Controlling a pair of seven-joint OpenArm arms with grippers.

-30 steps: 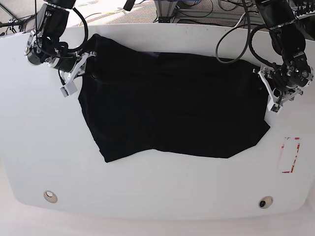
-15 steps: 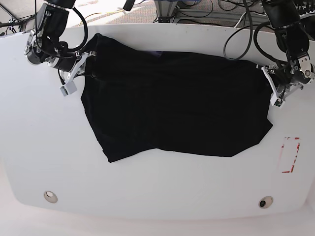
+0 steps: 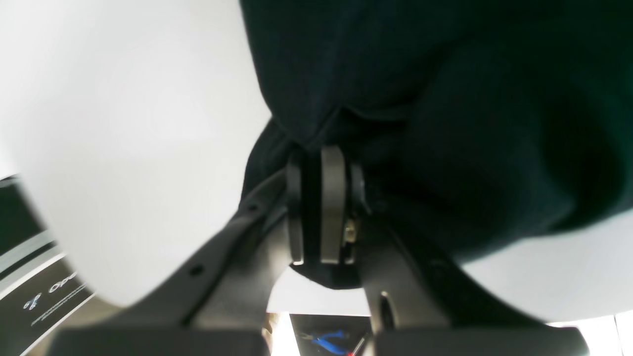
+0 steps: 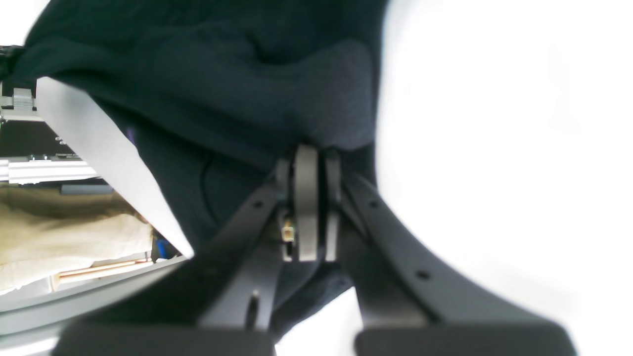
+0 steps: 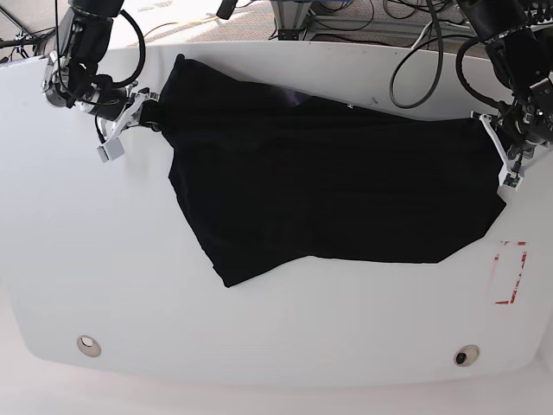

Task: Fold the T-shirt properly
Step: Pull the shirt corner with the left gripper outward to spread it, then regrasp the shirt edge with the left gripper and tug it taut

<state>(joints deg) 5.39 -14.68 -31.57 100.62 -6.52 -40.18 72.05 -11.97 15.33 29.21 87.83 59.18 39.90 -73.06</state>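
Compared with the base view a second ago, the T-shirt has shifted toward the right of that view and toward the far edge: its lower left corner has moved inward and its right edge now reaches farther right, with the cloth drawn tauter between the two arms. The left gripper, then standing open beside the cloth's right edge, has since closed on it and moved up and to the right. The right gripper has stayed clamped on the upper left corner and has lowered slightly.

The T-shirt lies plain black side up on a white table, spread across its far half. A red-outlined rectangle is marked near the table's right edge, just off the cloth's lower right corner. Two round fittings sit near the front edge. Cables and equipment lie on the floor beyond the far edge.

In the left wrist view the left gripper has its jaws pressed together on a bunched fold of the T-shirt. In the right wrist view the right gripper is likewise pinched tight on a gathered edge of the T-shirt, with white tabletop to the right
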